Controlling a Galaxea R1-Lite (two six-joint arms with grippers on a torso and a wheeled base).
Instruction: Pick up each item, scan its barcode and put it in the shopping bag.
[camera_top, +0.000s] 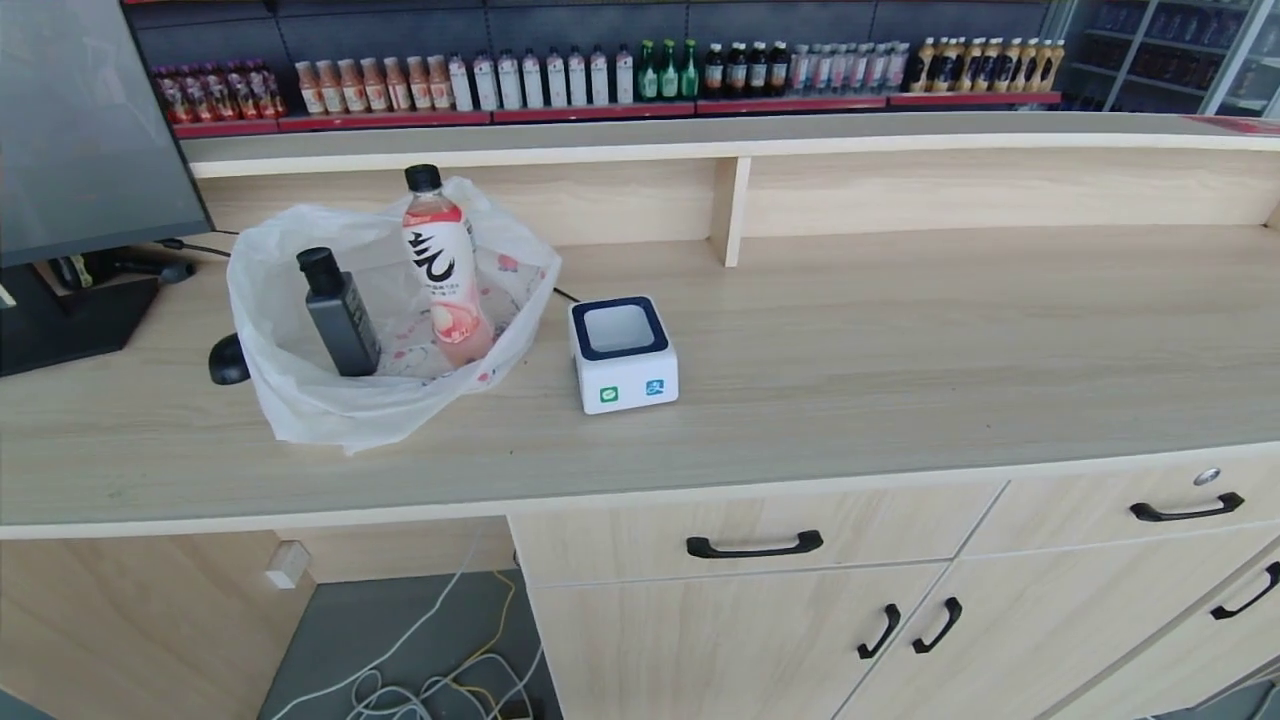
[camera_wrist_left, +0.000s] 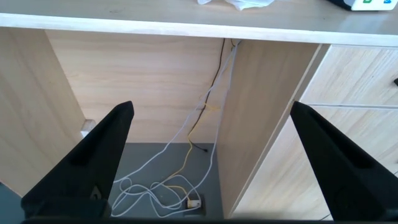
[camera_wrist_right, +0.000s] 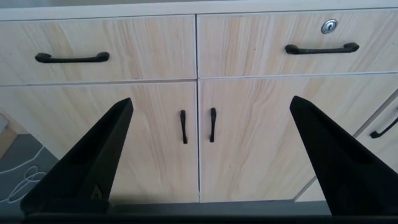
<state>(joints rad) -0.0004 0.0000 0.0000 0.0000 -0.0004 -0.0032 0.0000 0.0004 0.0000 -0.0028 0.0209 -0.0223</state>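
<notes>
Currently, the shopping bag (camera_top: 300, 400) is seen left of centre on the counter (camera_top: 900, 340), a pink drink bottle (camera_top: 445, 270) and a dark bottle (camera_top: 340, 315) standing inside, the scanner (camera_top: 622, 352) just right of it. Both the left gripper (camera_wrist_left: 211, 109) and the right gripper (camera_wrist_right: 210, 102) are spread wide, nothing held.

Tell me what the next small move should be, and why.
Probably none but to end the run: the pink bottle and the dark bottle already stand in the shopping bag beside the scanner, and the left gripper and right gripper are held open in front of the counter.
</notes>
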